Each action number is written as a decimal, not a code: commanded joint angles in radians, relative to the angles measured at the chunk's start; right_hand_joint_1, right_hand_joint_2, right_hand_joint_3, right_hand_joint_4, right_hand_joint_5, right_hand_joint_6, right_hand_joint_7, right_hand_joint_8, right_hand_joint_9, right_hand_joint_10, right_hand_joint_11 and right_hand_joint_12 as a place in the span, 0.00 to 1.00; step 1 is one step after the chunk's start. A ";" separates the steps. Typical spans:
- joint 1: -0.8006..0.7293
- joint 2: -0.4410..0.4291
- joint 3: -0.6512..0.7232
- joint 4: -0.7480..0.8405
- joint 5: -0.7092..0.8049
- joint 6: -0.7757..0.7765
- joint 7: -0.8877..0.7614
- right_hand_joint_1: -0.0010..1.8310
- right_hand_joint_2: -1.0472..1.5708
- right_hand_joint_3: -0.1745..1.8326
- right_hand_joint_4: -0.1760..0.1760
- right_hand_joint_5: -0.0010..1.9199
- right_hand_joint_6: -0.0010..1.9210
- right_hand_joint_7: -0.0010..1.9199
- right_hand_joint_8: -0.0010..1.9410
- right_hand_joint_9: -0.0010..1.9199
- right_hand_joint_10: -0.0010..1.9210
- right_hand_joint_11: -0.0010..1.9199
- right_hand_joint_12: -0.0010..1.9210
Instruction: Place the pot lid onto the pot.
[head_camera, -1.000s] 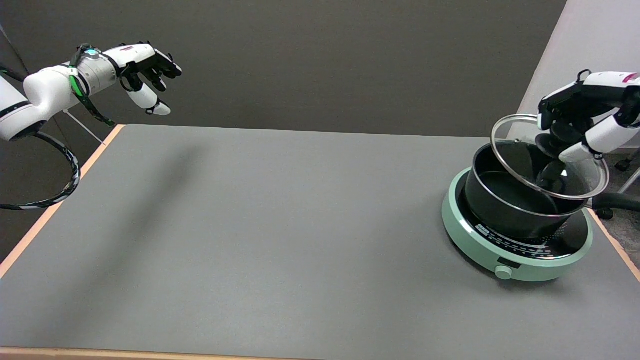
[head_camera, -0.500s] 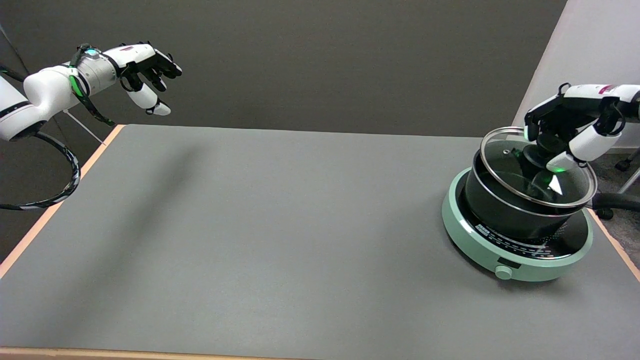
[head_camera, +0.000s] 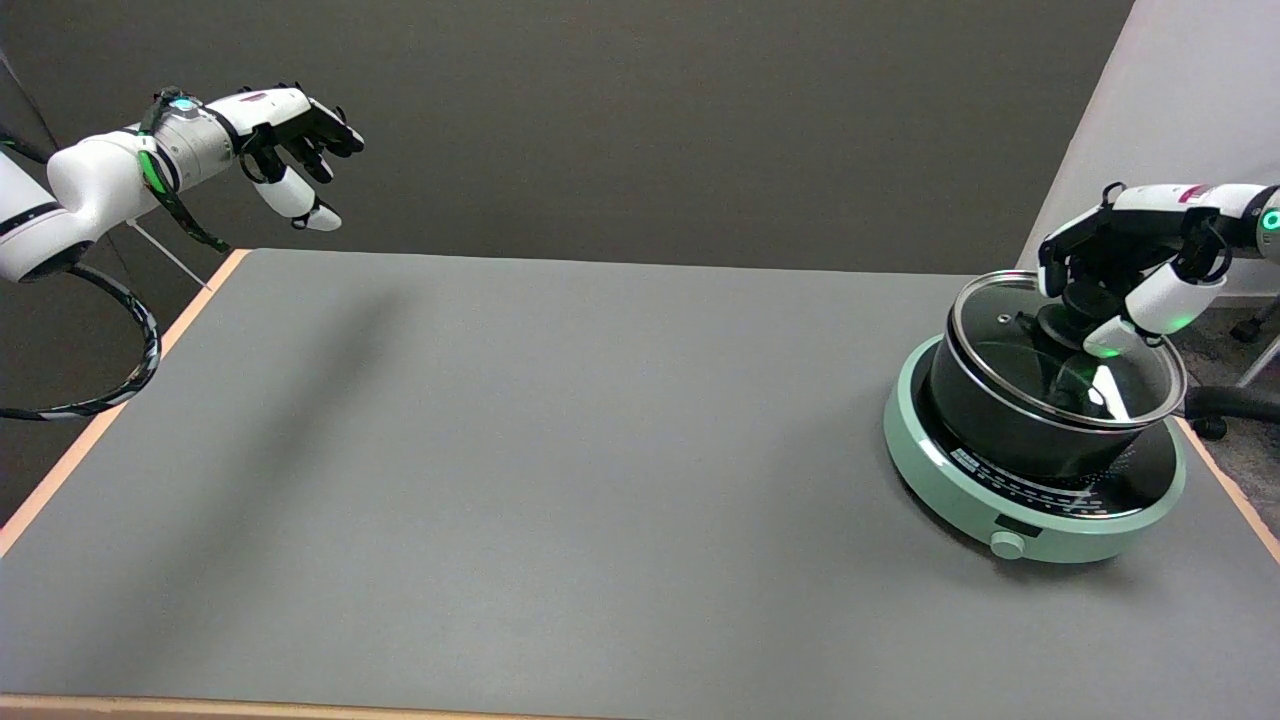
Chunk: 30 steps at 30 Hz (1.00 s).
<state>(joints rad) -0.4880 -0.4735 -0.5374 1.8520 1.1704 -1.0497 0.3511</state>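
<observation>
Head view: right hand (head_camera: 1125, 265) right above pot (head_camera: 1010, 415), fingers wrapped round knob of pot lid (head_camera: 1020, 350). Lid sits flat on pot rim. Next: let go, lift straight up.

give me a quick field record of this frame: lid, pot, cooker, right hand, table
glass lid: lying over the pot's rim, black knob on top
pot: black, standing on the cooker
induction cooker: mint green, round, knob at front, near the table's right edge
right hand: fingers around the lid's knob, holding it
table: grey top, light wood edge
task stage: lid looks seated or nearly so; hand not yet released
</observation>
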 joint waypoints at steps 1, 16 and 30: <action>0.019 0.005 -0.048 0.001 -0.022 0.006 0.012 0.82 0.71 0.47 1.00 0.33 0.69 0.43 0.75 0.38 0.88 0.30 0.91; 0.024 0.007 -0.052 0.004 -0.024 0.008 0.025 0.82 0.72 0.47 1.00 0.33 0.69 0.43 0.75 0.38 0.88 0.30 0.92; 0.030 0.007 -0.052 0.007 -0.010 -0.007 0.043 0.82 0.73 0.43 1.00 0.34 0.67 0.42 0.75 0.37 0.87 0.30 0.90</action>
<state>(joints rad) -0.4643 -0.4665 -0.5847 1.8553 1.1516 -1.0485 0.3816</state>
